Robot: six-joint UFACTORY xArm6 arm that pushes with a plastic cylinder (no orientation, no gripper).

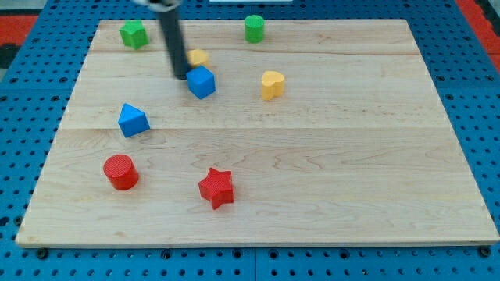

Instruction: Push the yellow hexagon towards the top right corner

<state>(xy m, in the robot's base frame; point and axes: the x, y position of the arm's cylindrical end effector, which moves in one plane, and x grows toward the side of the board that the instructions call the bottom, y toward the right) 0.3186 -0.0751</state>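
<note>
The arm's dark rod points straight down over the wooden board [328,156], my tip [180,76] planted on the surface with nothing clasped, since the rod can only shove. Just to the tip's right and slightly up the view sits the yellow hexagon [198,56], partly hidden behind the rod's line, near enough to be touching, though contact cannot be confirmed. Directly right of the tip and a shade lower is the blue cube [201,82], crowding the hexagon from below. The tip stands on the hexagon's lower-left side, seemingly so a push would send it up and rightward toward the far corner. Farther right of the tip rest a yellow heart [272,84] and a green cylinder [254,28], both near that likely path.
</note>
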